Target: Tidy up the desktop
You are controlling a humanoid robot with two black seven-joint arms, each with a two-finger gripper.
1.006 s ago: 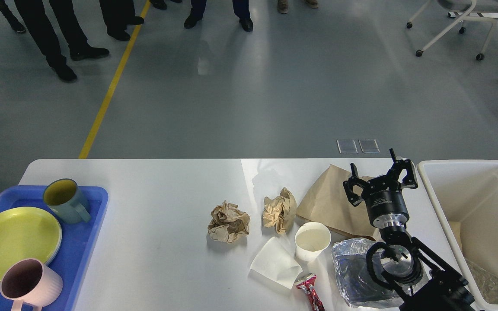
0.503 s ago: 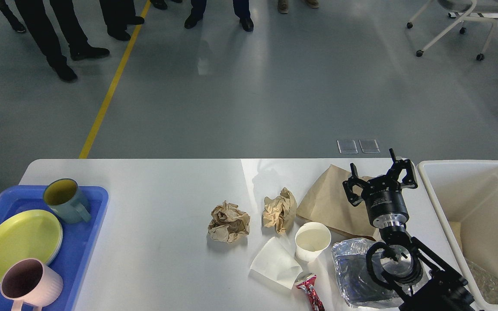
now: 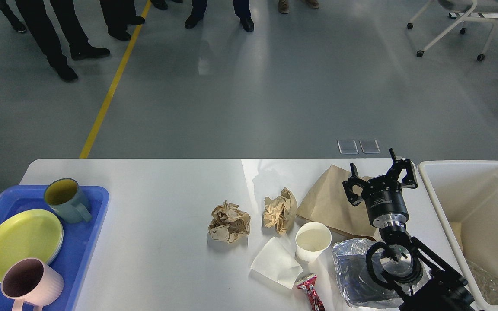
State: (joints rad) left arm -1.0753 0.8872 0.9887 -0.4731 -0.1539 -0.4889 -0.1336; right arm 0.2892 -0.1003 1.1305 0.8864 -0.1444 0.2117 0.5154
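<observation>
Right gripper (image 3: 381, 178) hovers over the brown paper bag (image 3: 331, 203), fingers spread, holding nothing. Left gripper out of view. Desktop (image 3: 154, 242) spreads below, litter left of the gripper: paper balls, cup, napkin. Bin (image 3: 430, 190) just right. Judged: left arm drawing away after letting go of the yellow plate in the tray; next, right gripper stays put.
</observation>
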